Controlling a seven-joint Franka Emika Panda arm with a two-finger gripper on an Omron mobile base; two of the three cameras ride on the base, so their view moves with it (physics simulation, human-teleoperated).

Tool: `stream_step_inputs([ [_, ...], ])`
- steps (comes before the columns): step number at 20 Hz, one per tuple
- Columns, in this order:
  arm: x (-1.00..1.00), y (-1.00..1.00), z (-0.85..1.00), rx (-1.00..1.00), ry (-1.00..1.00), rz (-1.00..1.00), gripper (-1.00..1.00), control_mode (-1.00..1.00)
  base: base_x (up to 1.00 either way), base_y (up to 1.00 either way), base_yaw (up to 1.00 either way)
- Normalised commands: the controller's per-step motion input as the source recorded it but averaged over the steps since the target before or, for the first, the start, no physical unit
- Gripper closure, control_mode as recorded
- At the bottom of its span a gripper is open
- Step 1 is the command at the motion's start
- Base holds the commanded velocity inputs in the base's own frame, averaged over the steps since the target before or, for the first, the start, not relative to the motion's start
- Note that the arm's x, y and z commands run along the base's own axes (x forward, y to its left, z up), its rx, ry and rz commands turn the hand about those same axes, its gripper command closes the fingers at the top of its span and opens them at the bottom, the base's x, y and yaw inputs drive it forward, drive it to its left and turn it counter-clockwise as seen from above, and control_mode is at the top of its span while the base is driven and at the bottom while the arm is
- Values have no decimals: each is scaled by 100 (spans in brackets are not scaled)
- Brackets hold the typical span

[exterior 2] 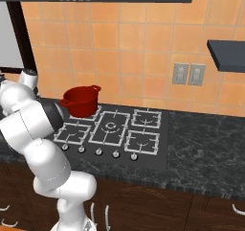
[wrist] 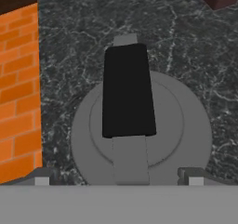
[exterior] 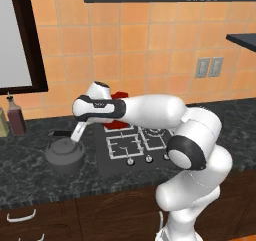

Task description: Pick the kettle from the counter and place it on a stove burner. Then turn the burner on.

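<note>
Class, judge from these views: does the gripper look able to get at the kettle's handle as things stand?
Probably yes. The gripper hangs open just above the kettle on the counter, one finger at each side of the black handle, nothing between. The bottles stand well clear.

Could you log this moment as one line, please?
phase: reach | gripper: open above kettle handle | kettle: on counter | burner: bare

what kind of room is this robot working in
A rendered home kitchen, by the look of it. A gas cooktop with burner grates and a row of knobs is set into a dark marbled counter, a red pot sits on a back burner, and a grey kettle stands beside the stove under the gripper.
</note>
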Motion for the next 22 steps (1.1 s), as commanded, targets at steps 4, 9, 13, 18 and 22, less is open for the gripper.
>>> stream_step_inputs([
  [4,1,1,-16,0,0,0,-100,-100,0,0,0],
  [9,6,2,-13,0,0,0,-100,-100,0,0,0],
  [13,12,6,-13,0,0,0,-100,-100,0,0,0],
  [18,11,10,-10,0,0,0,-100,-100,0,0,0],
  [22,5,11,-7,0,0,0,100,-100,0,0,0],
])
